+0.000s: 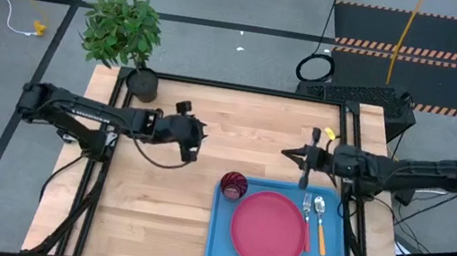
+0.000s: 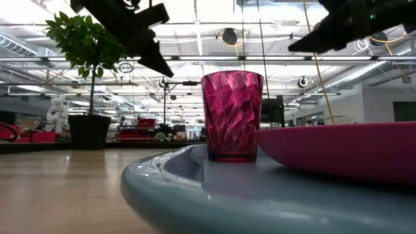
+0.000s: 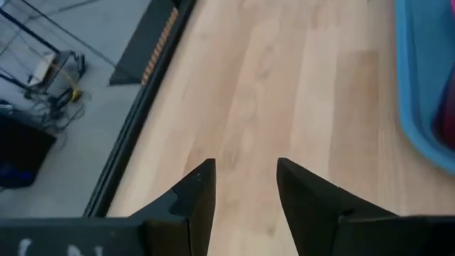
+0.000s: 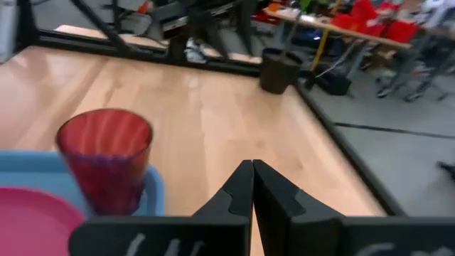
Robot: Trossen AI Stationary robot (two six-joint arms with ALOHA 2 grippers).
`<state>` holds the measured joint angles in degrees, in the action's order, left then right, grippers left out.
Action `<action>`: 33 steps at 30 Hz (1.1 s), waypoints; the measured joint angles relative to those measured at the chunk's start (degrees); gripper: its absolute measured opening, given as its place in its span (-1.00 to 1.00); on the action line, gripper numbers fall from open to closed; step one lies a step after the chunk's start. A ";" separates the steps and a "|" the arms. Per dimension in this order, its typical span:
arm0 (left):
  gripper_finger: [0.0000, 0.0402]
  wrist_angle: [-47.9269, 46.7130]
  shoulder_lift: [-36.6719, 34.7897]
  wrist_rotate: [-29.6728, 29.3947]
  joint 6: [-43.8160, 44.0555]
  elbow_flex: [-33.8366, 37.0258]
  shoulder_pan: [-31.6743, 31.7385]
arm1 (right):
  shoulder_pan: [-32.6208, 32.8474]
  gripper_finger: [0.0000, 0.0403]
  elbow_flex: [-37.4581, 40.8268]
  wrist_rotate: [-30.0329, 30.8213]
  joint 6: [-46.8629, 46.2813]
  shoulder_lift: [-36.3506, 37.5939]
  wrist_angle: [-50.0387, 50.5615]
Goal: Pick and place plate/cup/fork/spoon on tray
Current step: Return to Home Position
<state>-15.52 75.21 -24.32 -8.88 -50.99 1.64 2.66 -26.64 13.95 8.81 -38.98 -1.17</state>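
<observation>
The light-blue tray (image 1: 219, 254) lies at the table's near right. On it rest the pinkish-red plate (image 1: 268, 230), the dark red cup (image 1: 234, 184) upright at the tray's far left corner, and the fork (image 1: 307, 211) and spoon (image 1: 320, 222) side by side along the tray's right part. The cup also shows in the low view (image 2: 232, 116) and the right wrist view (image 4: 105, 158). My left gripper (image 1: 192, 144) hangs open above bare table left of the tray; its fingers show apart in the left wrist view (image 3: 245, 178). My right gripper (image 1: 304, 156) is shut and empty beyond the tray's far edge.
A potted plant (image 1: 124, 35) in a dark pot (image 1: 141, 84) stands at the table's far left corner. Bare wooden table (image 1: 152, 216) lies left of the tray. The table's dark frame runs along its edges.
</observation>
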 joint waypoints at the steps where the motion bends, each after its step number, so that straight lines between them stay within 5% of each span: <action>1: -0.24 2.02 -0.08 1.16 -0.17 0.80 0.94 | -1.27 -1.00 0.65 -1.98 -0.08 0.02 -0.54; 9: -0.24 11.20 -5.14 11.25 -1.50 9.69 4.40 | -7.30 -1.00 8.35 -2.22 1.75 0.14 -11.89; 21: -0.25 25.92 -22.11 19.15 -1.60 24.77 7.42 | -9.84 -1.00 15.32 -8.44 1.15 3.68 -20.09; 26: -0.25 35.17 -27.15 24.39 -1.89 30.66 7.40 | -9.86 -1.00 15.81 -8.11 2.35 5.76 -19.90; 33: -0.25 36.51 -29.62 24.92 0.10 33.79 7.38 | -8.28 -1.00 16.47 -8.25 0.89 6.64 -16.71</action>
<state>21.00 45.58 0.60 -8.78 -17.21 9.02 -5.63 -10.17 5.70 9.69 -32.34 -17.88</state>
